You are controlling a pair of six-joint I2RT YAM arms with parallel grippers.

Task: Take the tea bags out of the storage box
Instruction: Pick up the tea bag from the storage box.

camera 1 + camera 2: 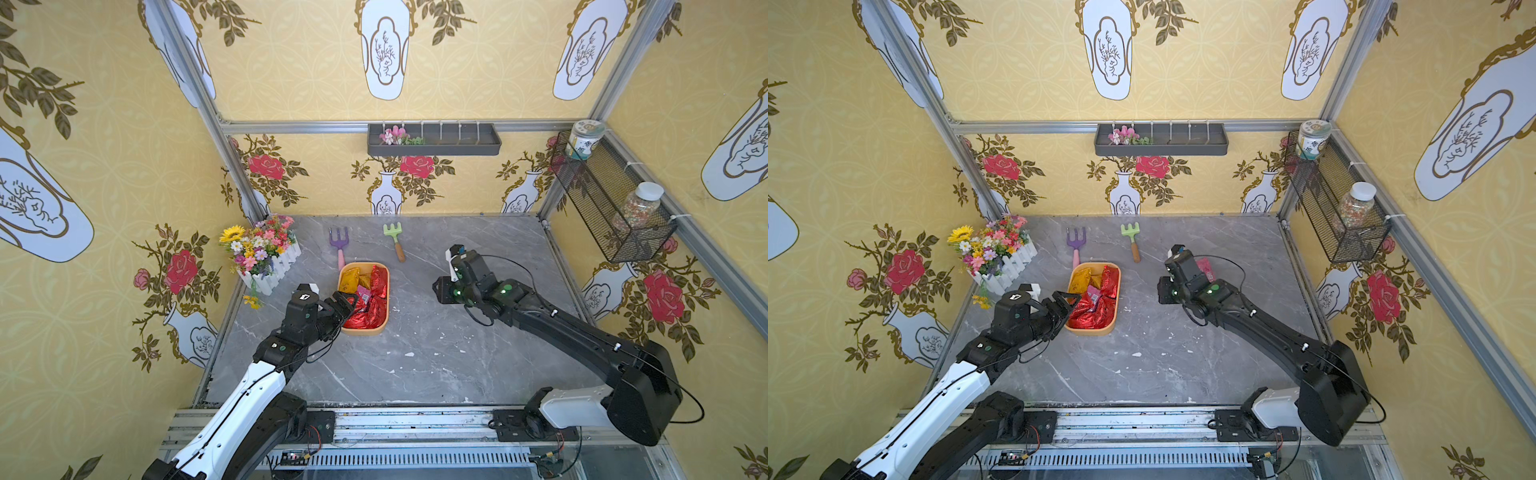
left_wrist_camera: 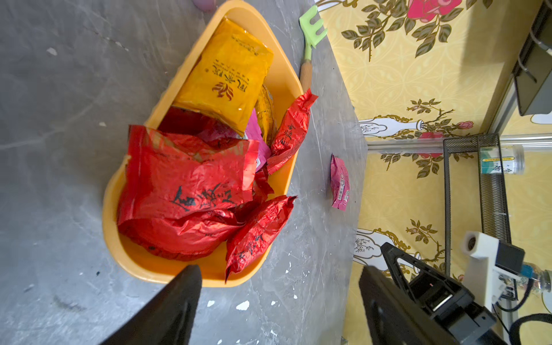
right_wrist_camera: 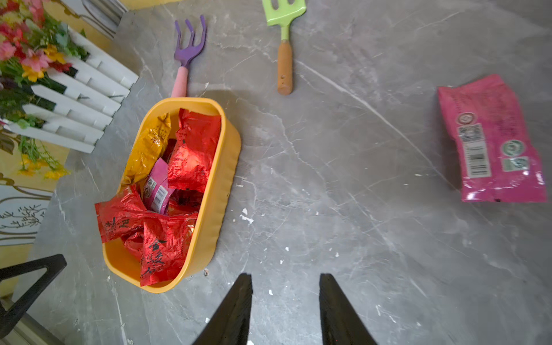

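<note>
Red tea bags (image 2: 185, 185) in storage box (image 2: 143, 270) | just ahead of left pincer (image 2: 280, 270)

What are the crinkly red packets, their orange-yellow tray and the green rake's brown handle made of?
The crinkly red packets look like metallic foil: sharp creases, bright glints. The orange-yellow tray looks like moulded plastic: smooth, faintly glossy, rounded corners. The green rake's brown handle seems wooden, matt and tan, though plastic is possible.
</note>
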